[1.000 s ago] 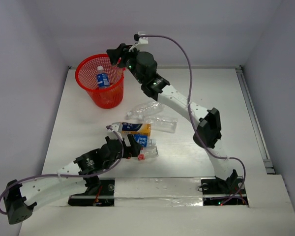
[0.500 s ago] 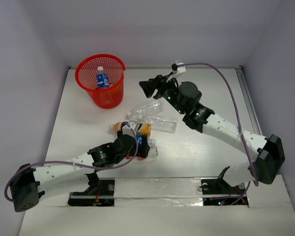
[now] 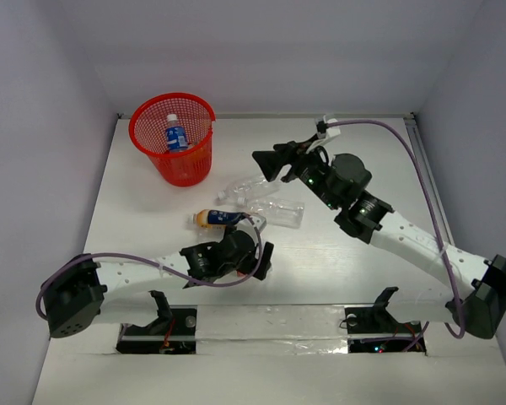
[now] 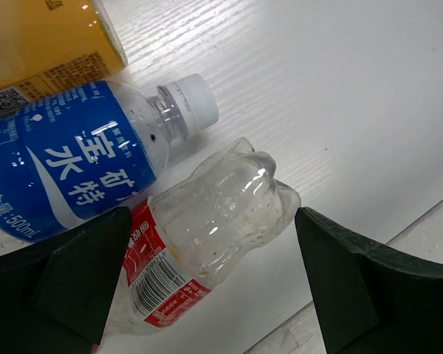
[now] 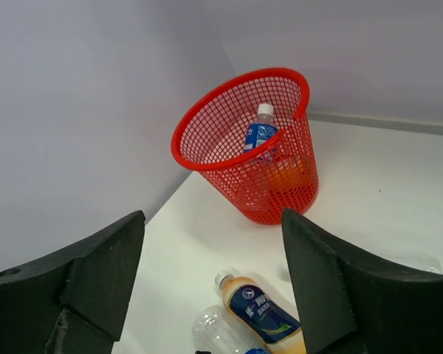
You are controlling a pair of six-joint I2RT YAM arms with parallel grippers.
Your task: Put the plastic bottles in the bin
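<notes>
**Left jaws straddling a light, slick bottle**

The left gripper (image 4: 214, 262) is standing wide and empty, its fingers flanking the red-labelled bottle (image 4: 207, 228) lying between them. Empty and thin-walled, it is probably going to dent and slip, so the labelled waist looks like the surest hold. Just beyond, a blue-labelled bottle (image 4: 74, 166) and an orange bottle (image 4: 44, 44) are crowding it, which this wrist view is showing. Farther off, the right gripper (image 5: 214, 276) is hanging open, holding nothing and facing the bin (image 5: 273, 192). Its camera is showing at least one bottle (image 5: 260, 133) inside.

Overhead view spans table (image 3: 135, 211); left wrist close-up bottles (image 4: 214, 214); right wrist, overhead share bin (image 5: 280, 195)
</notes>
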